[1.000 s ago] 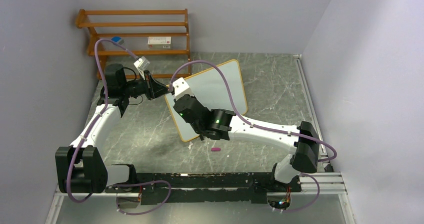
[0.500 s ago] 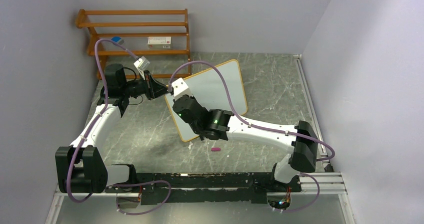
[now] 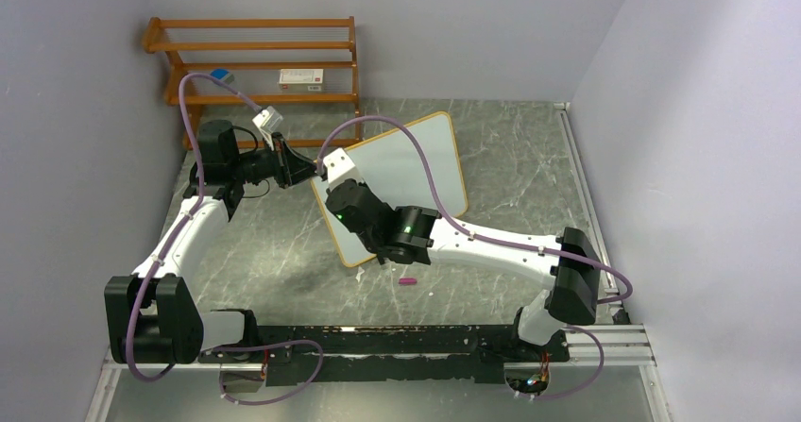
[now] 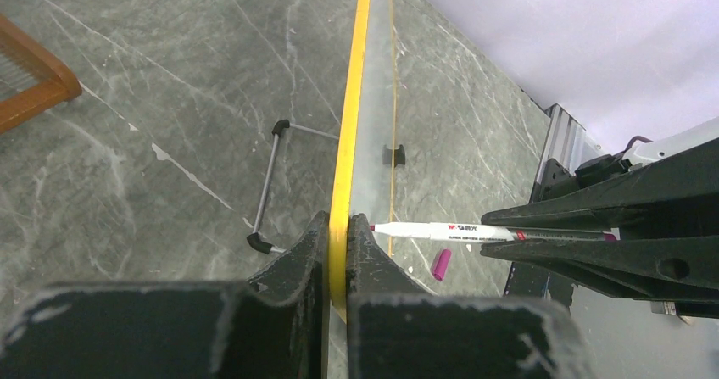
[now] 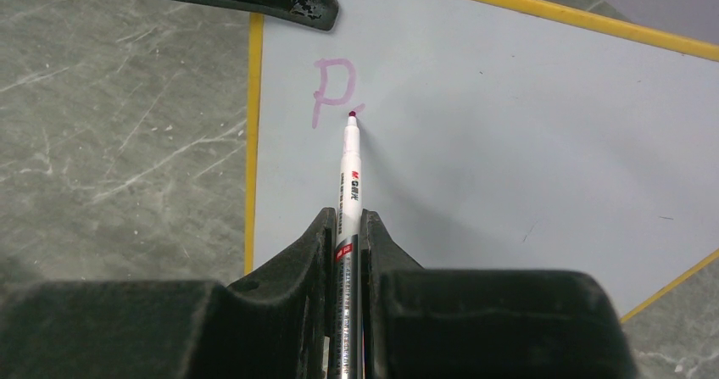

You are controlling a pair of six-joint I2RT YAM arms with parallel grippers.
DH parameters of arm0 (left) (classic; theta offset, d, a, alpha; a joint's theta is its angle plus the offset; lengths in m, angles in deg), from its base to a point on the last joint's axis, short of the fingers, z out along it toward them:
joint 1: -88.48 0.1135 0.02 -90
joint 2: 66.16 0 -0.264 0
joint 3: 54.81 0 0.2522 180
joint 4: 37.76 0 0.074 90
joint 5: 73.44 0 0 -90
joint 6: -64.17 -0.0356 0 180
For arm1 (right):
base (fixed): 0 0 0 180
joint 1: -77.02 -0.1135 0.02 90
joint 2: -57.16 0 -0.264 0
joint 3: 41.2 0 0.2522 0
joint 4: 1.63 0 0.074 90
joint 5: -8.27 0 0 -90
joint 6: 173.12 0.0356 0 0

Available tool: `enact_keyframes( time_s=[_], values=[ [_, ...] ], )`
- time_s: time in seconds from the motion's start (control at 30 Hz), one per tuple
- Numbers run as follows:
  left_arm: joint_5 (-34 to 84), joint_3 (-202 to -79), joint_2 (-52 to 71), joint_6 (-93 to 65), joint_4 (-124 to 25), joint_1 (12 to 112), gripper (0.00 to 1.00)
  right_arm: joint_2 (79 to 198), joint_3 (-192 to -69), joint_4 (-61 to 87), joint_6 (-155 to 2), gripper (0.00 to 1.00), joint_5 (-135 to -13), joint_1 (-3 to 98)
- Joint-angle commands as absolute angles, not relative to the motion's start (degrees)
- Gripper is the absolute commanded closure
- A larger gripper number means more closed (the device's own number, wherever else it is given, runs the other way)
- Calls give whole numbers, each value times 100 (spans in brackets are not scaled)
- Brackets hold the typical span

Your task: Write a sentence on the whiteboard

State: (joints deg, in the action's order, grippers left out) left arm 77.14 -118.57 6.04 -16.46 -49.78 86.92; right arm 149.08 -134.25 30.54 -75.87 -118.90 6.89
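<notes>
The whiteboard [image 3: 416,162] stands tilted on the stone table, its frame yellow in the wrist views. My left gripper [image 4: 339,226] is shut on its left edge [image 4: 352,125] and holds it up. My right gripper [image 5: 346,222] is shut on a white marker [image 5: 349,171]. The marker's purple tip [image 5: 351,114] touches the board face [image 5: 509,125]. Of the sentence only a purple "P" [image 5: 329,91] with a short stroke beside it shows. The marker also shows in the left wrist view [image 4: 449,229].
The purple marker cap [image 3: 408,280] lies on the table in front of the board. A wooden shelf rack [image 3: 255,44] stands at the back left with a small box [image 3: 301,77] on it. The board's wire foot [image 4: 270,184] rests behind it. Walls close in on both sides.
My right arm has shifted slightly left with the marker against the board. The left gripper and the board have stayed still.
</notes>
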Motion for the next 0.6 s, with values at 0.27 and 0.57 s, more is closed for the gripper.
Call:
enact_keyframes(
  time_s=[0.27,0.57],
  values=[
    [7618,-11946,626,-2093,-5126,8628,95,14928,-13372,3410,-7458,100,-11915,723],
    [7620,-11939,603,-2108,-5136,8628,95,14909,-13320,3347,-7452,100,-12302,722]
  ],
)
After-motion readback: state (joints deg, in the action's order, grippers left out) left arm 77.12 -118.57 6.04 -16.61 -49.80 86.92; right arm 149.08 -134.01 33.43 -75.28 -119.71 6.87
